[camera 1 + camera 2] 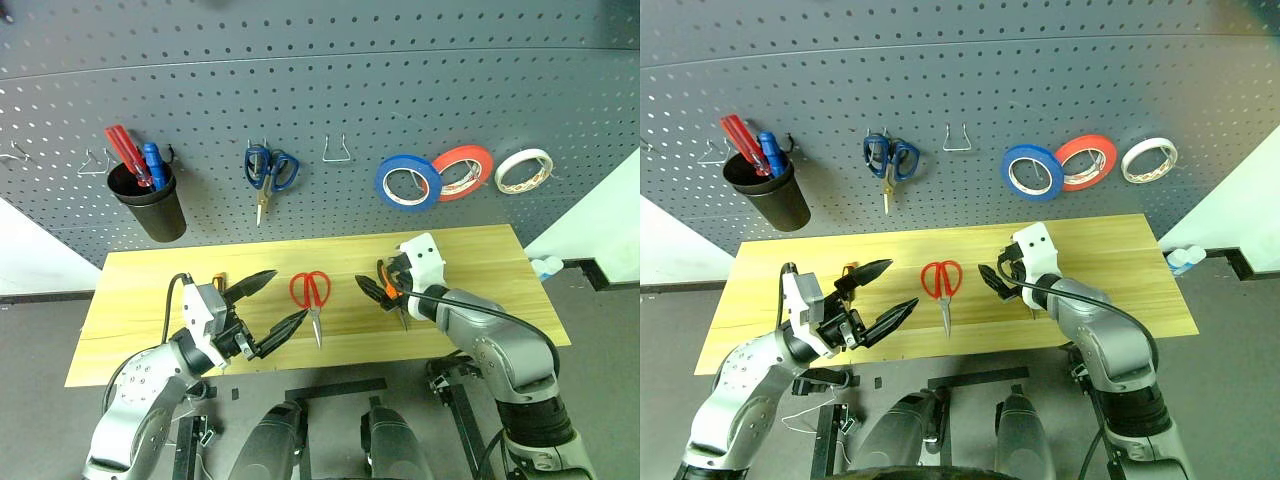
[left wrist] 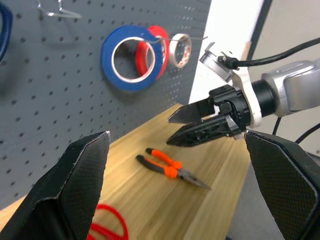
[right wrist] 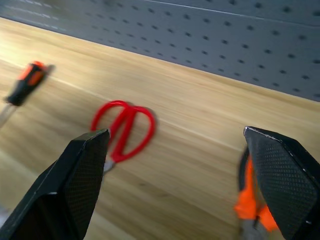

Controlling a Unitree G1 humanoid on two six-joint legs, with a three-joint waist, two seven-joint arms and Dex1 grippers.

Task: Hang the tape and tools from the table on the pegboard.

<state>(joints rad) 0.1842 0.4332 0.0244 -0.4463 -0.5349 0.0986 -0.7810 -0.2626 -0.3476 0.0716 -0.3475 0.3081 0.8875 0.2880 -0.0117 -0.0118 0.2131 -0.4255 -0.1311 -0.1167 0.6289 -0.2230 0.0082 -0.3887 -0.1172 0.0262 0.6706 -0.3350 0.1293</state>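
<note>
While the blue tape (image 1: 407,181) already hangs on the pegboard (image 1: 320,90), three tools lie on the counter (image 1: 480,260).
The red-handled scissors (image 1: 312,296) rest mid-counter, the pliers (image 2: 172,169) just beneath the right gripper (image 1: 378,293), the screwdriver (image 3: 24,85) behind the left gripper (image 1: 272,303). Both grippers hover above the wood, jaws spread wide, grasping nothing.
</note>
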